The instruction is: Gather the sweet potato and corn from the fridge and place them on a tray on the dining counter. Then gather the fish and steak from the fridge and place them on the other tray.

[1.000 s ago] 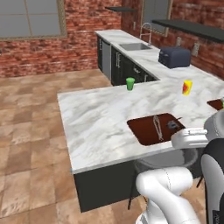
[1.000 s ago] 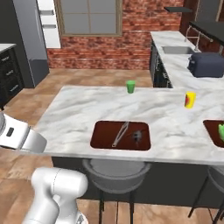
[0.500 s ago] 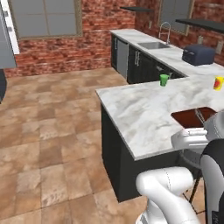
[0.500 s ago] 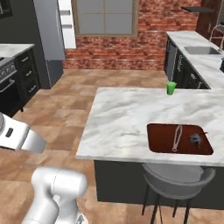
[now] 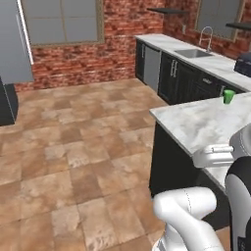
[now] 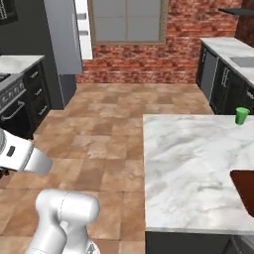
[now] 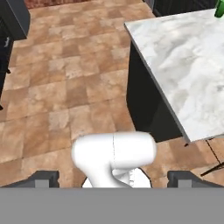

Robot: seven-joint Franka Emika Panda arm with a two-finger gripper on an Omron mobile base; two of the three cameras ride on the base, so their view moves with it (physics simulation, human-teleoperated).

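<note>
Fridge point(image 6: 64, 34) far left; tool point(image 7: 113, 177) open, empty.

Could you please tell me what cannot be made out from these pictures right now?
- Fridge interior: doors open in the right base view, but no food shows.
- Tray: cut off by the right edge of the right base view.
- Green cup: cropped at the hand view's top corner.

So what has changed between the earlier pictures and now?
The base has turned left, away from the dining counter: the whole view shifted, the things did not move. The tray now sits at the right edge of the right base view, and the fridge has shifted toward the centre. The green cup stays on the counter. The gripper stays open and empty.
</note>
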